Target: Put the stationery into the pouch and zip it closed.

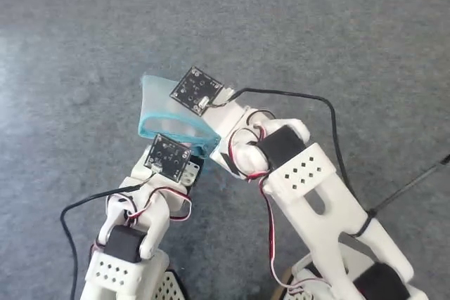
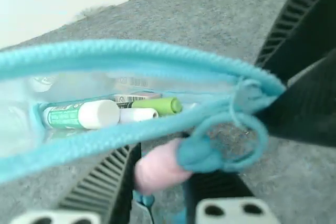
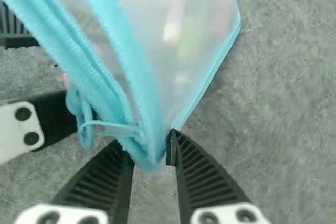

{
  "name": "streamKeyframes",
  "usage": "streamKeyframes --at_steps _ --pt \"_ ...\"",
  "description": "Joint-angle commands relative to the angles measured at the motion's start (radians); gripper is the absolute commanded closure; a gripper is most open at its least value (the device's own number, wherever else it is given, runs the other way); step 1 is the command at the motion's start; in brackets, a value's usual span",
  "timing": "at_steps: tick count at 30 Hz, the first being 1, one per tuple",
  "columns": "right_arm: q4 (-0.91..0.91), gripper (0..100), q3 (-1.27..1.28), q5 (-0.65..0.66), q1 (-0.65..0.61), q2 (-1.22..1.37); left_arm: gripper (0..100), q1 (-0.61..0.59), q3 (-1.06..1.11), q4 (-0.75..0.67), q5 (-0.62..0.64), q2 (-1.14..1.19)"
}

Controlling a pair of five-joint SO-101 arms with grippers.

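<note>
Above the grey carpet (image 1: 63,54), between the two arms, the blue see-through pouch (image 1: 163,114) is held up with its zipper mouth open. One end of it is pinched tight between the jaws of the right gripper (image 3: 149,148), while the left gripper (image 2: 160,177) is closing on a pink tab (image 2: 152,171) beside the zipper's blue cord loop (image 2: 231,148). Inside the pouch a green-and-white tube (image 2: 79,115) and a green marker (image 2: 157,105) are seen lying side by side.
</note>
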Motion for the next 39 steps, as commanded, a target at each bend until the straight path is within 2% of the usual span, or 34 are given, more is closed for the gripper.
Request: streamKeyframes --at_steps 1,7,11,16,24,27,29,35,39 --pt "-0.041 99.1 0.026 0.014 0.007 -0.048 99 -0.008 -0.015 -0.035 -0.035 -0.012" --pt "-0.107 99.1 0.100 0.051 0.111 -0.048 99 -0.009 -0.016 -0.031 -0.035 -0.012" --pt "-0.154 99.1 0.140 0.057 0.171 -0.047 99 -0.084 -0.033 -0.032 -0.003 -0.012" --pt "-0.177 99.1 0.157 0.058 0.193 -0.047 99 -0.157 -0.054 -0.031 0.012 -0.012" --pt "-0.177 99.1 0.160 0.051 0.229 -0.047 99 -0.160 -0.054 -0.028 0.012 -0.012" --pt "-0.177 98.9 0.160 0.049 0.217 -0.058 99 -0.160 -0.054 -0.028 0.012 -0.012" --pt "-0.177 97.6 0.158 0.051 0.165 -0.068 99 -0.160 -0.054 -0.028 0.012 -0.012" --pt "-0.223 82.0 0.270 0.066 0.018 -0.199 99 -0.160 -0.054 -0.028 0.012 -0.009" --pt "-0.240 83.0 0.376 0.100 -0.002 -0.389 99 -0.160 -0.054 -0.029 0.012 -0.011"
